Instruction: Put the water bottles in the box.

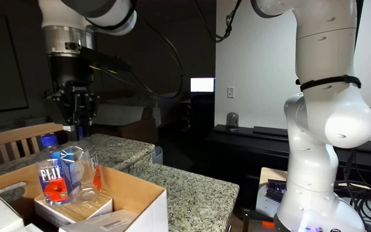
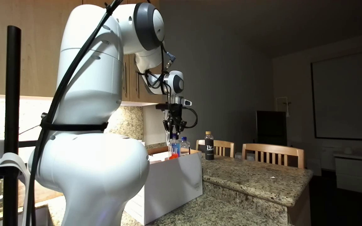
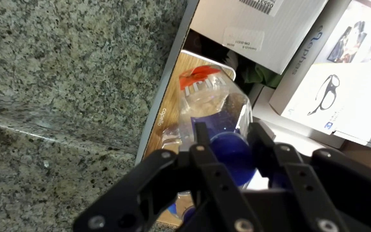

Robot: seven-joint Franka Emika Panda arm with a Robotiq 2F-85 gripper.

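Step in hand, by the look of it: seating the held water bottle [image 1: 85, 174] in the carton [image 1: 130, 187]. The free water bottle [image 1: 52, 175] stands upright in there already, on a wood-topped box [image 1: 76, 211]. The held water bottle is just beside it, cap up, within the carton walls; whether its base bears weight cannot be told. The pincer [image 1: 79, 135] is clamped about the blue cap [image 3: 233, 158], one of its fingers [image 3: 201, 137] on each side. Next move, judged: settle the base, part the fingers gently, lift straight up so neither bottle tips. Task looks close to done.

Pose: arm [image 1: 324, 61] arches high from beyond the edge of the bench [image 1: 201, 206], wrist hanging plumb, pincer pointing straight down over the carton, fingertips above its rim. Carton stands next to the bench's raised edge, well apart from the low corner of the bench seen in an exterior view.
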